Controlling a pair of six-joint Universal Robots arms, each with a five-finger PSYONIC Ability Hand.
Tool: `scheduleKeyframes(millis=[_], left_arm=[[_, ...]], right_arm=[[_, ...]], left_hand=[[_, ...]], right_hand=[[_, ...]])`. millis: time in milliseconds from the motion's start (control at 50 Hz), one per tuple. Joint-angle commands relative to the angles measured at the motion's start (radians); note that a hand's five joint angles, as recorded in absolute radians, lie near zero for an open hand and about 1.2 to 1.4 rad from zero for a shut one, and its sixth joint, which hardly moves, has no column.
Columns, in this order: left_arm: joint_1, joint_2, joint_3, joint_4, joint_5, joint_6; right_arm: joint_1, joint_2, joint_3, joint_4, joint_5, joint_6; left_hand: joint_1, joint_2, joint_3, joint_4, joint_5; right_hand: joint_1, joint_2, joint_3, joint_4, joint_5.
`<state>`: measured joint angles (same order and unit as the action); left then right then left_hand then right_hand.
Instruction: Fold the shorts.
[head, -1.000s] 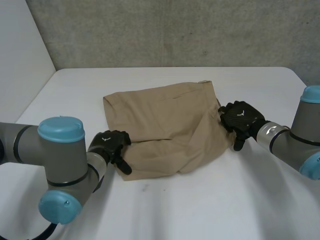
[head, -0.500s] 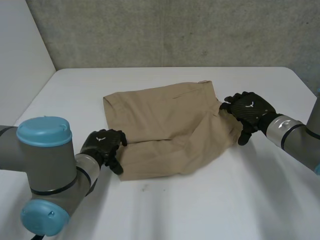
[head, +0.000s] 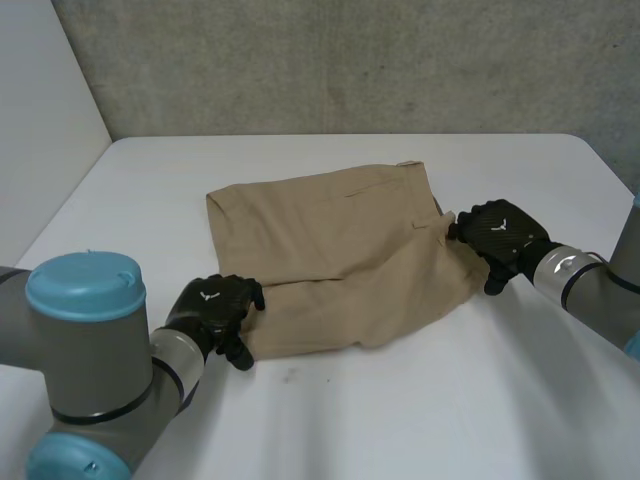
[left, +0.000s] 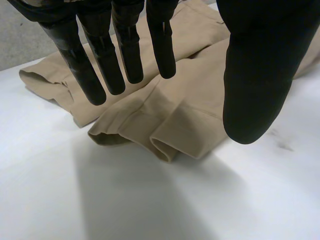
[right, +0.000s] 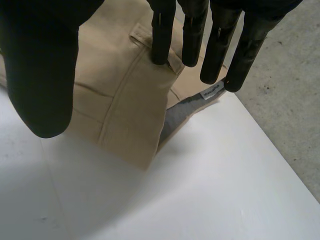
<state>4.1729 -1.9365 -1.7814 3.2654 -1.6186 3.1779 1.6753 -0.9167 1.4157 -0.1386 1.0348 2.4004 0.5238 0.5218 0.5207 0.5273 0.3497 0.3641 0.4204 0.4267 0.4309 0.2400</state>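
Left robot hand has edged up to the near hem corner of the khaki shorts, right robot hand down at the waistband end. Both have fingers straight and hold nothing. Shorts lie on the desk. Risk: pinching one layer only, which would skew the fold.

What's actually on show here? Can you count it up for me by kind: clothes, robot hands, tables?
tan shorts: 1
black robot hands: 2, the left hand and the right hand
white table: 1
Total: 4
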Motion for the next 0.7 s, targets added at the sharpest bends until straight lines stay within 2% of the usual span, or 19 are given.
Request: scheduleKeyframes(millis=[20, 100, 300, 420, 440, 460, 520, 600, 700], left_arm=[[-0.011, 0.027, -0.038, -0.003, 0.002, -0.001], [-0.023, 0.024, -0.046, -0.003, 0.002, -0.001], [-0.051, 0.01, -0.052, 0.008, 0.0, -0.003], [-0.045, -0.073, -0.003, 0.045, -0.004, 0.002], [-0.045, -0.082, 0.006, 0.051, -0.007, 0.002], [-0.042, -0.097, 0.02, 0.057, -0.013, 0.002], [-0.039, -0.108, 0.037, 0.06, -0.026, 0.004], [-0.034, -0.133, 0.059, 0.062, -0.052, 0.008], [-0.02, -0.15, 0.088, 0.063, -0.06, 0.01]], right_arm=[[0.006, 0.048, -0.043, -0.018, 0.01, -0.012], [0.007, 0.061, -0.063, -0.022, 0.014, -0.007], [0.007, 0.01, -0.038, -0.01, 0.054, 0.057], [0.003, -0.024, 0.009, -0.001, 0.053, 0.089], [0.0, -0.03, 0.022, 0.002, 0.051, 0.095], [0.0, -0.033, 0.026, 0.005, 0.048, 0.095], [-0.003, -0.042, 0.043, 0.007, 0.044, 0.088], [-0.003, -0.039, 0.042, 0.007, 0.034, 0.082], [-0.005, -0.027, 0.028, -0.001, 0.03, 0.082]], left_hand=[[0.092, 0.094, 0.095, 0.088, 0.091], [0.112, 0.114, 0.115, 0.109, 0.112], [0.127, 0.129, 0.13, 0.124, 0.127], [0.127, 0.129, 0.13, 0.124, 0.127], [0.127, 0.129, 0.13, 0.124, 0.127], [0.124, 0.126, 0.127, 0.121, 0.124], [0.121, 0.123, 0.124, 0.118, 0.121], [0.112, 0.114, 0.116, 0.109, 0.112], [0.11, 0.112, 0.113, 0.106, 0.109]], right_hand=[[0.477, 0.421, 0.415, 0.411, 0.427], [1.008, 0.952, 0.946, 0.941, 0.958], [1.032, 0.976, 0.97, 0.965, 0.982], [1.032, 0.976, 0.97, 0.965, 0.982], [0.789, 0.733, 0.726, 0.722, 0.739], [0.656, 0.6, 0.593, 0.589, 0.605], [0.444, 0.388, 0.381, 0.377, 0.393], [0.314, 0.258, 0.252, 0.247, 0.264], [0.314, 0.258, 0.251, 0.247, 0.263]])
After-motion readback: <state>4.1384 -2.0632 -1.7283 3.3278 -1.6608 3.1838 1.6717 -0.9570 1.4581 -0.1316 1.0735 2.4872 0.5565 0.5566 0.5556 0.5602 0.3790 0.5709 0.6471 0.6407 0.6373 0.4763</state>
